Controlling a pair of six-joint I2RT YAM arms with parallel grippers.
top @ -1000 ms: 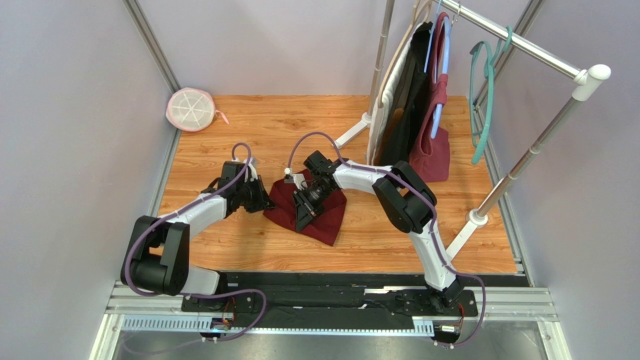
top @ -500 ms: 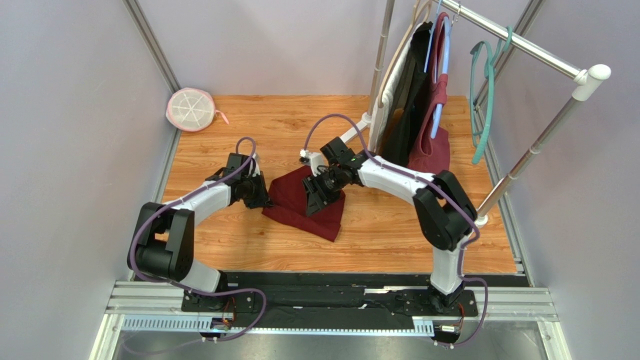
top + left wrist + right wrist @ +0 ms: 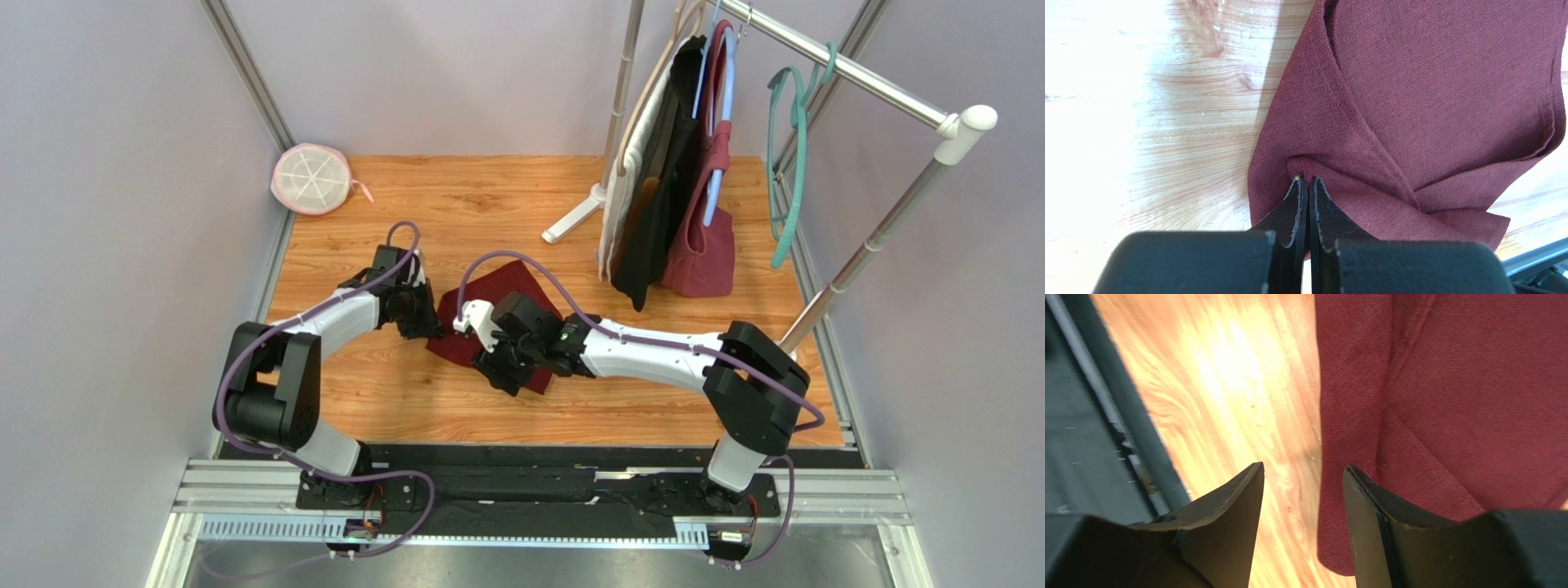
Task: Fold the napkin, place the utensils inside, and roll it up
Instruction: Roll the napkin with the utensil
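Note:
The dark red napkin (image 3: 503, 292) lies folded in layers on the wooden table, between the two arms. My left gripper (image 3: 429, 328) is shut at the cloth's left edge. In the left wrist view its tips (image 3: 1308, 179) press into a small pucker of the napkin (image 3: 1425, 92), and no cloth shows between the fingers. My right gripper (image 3: 505, 368) is open at the napkin's near edge. In the right wrist view one finger (image 3: 1364, 502) hangs over the napkin (image 3: 1475, 386) and the other over bare wood, with nothing held. The utensils are out of view.
A garment rack (image 3: 859, 76) with hanging bags (image 3: 687, 184) and a teal hanger (image 3: 785, 159) stands at the back right, its white foot (image 3: 577, 218) on the table. A round white mesh disc (image 3: 312, 179) lies at the far left corner. A dark rail (image 3: 1106, 416) runs close to the right gripper.
The right gripper has opened and swung from over the napkin's middle down to its near edge. The napkin looks about the same as before. The left gripper has stayed shut at the left edge.

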